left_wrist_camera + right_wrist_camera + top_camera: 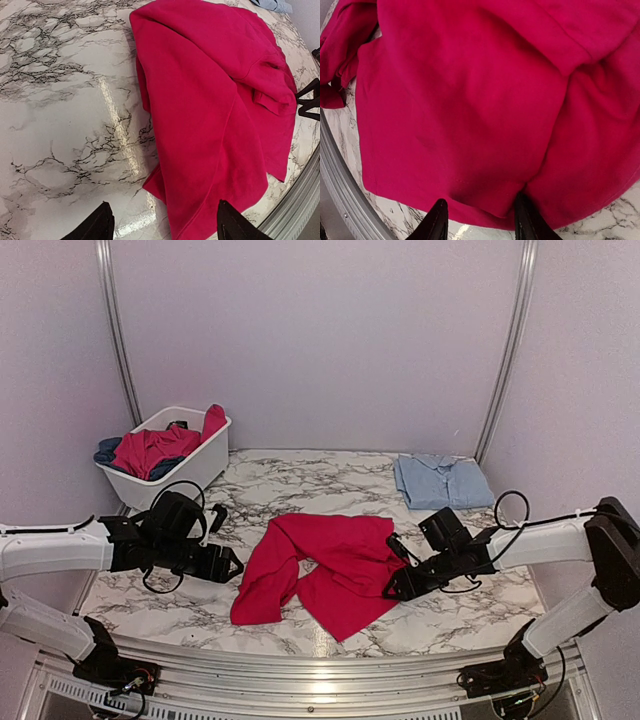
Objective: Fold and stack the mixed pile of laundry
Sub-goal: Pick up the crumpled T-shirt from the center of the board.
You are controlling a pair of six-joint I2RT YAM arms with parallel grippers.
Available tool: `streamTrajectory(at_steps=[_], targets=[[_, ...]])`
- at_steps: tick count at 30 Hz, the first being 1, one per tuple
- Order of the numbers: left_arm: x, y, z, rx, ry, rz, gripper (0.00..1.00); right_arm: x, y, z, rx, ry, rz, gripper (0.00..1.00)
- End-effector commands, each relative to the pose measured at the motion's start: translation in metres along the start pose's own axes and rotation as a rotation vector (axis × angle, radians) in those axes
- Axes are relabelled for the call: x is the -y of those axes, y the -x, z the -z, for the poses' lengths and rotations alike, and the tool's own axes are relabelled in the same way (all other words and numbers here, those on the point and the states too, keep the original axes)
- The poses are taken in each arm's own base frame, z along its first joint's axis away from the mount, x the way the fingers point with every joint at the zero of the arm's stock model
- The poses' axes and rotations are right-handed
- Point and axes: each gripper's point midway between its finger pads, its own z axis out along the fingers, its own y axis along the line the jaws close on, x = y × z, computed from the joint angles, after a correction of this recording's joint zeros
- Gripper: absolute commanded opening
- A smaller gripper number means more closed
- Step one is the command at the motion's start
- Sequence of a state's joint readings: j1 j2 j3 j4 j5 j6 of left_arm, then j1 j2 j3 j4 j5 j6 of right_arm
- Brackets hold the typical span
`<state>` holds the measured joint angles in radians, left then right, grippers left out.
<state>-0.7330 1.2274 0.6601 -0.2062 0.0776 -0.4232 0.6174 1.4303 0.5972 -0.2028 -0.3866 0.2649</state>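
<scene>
Garment [330,565] lies rumpled; left gripper [233,565] at nine, right gripper [393,590] at three, jaws apart, should pinch opposite hems and spread it.

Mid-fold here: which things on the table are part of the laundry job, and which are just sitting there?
Job: red garment spread mid-table; light blue shirt, far right; red and dark blue clothes heaped far left.
Not the job: white basket holding that heap; marble table.
</scene>
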Motion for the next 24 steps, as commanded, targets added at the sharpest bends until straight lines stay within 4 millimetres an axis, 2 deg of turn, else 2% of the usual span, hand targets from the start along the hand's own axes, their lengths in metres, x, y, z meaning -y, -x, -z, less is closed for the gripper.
streamTrajectory(at_steps=[1,6,7,10,11,15,17,20,24], targets=[[0.006,0.016,0.007,0.061,-0.012,0.003,0.71,-0.007,0.026,0.001,0.06,-0.003,0.038,0.41],[0.006,0.008,0.003,0.035,-0.018,-0.012,0.72,0.006,0.022,-0.007,0.028,-0.064,0.01,0.42],[0.006,0.006,0.002,0.029,-0.018,-0.015,0.72,0.007,0.023,-0.007,0.025,-0.068,0.009,0.37],[0.009,-0.007,-0.002,0.002,-0.036,-0.034,0.73,0.0,0.03,-0.002,0.045,-0.045,0.021,0.11],[0.012,-0.012,-0.003,-0.006,-0.044,-0.04,0.72,-0.007,0.036,0.004,0.069,-0.026,0.034,0.01],[0.024,-0.036,-0.014,-0.057,-0.116,-0.031,0.71,-0.034,0.076,0.048,0.225,0.007,0.075,0.0],[0.022,-0.048,-0.018,-0.067,-0.136,-0.003,0.7,-0.044,0.096,0.075,0.311,-0.001,0.092,0.0],[0.012,-0.065,-0.024,-0.094,-0.114,0.033,0.71,-0.051,0.119,0.108,0.424,-0.03,0.108,0.0],[0.009,-0.063,-0.032,-0.069,-0.11,0.052,0.66,-0.051,0.138,0.134,0.51,-0.044,0.105,0.0]])
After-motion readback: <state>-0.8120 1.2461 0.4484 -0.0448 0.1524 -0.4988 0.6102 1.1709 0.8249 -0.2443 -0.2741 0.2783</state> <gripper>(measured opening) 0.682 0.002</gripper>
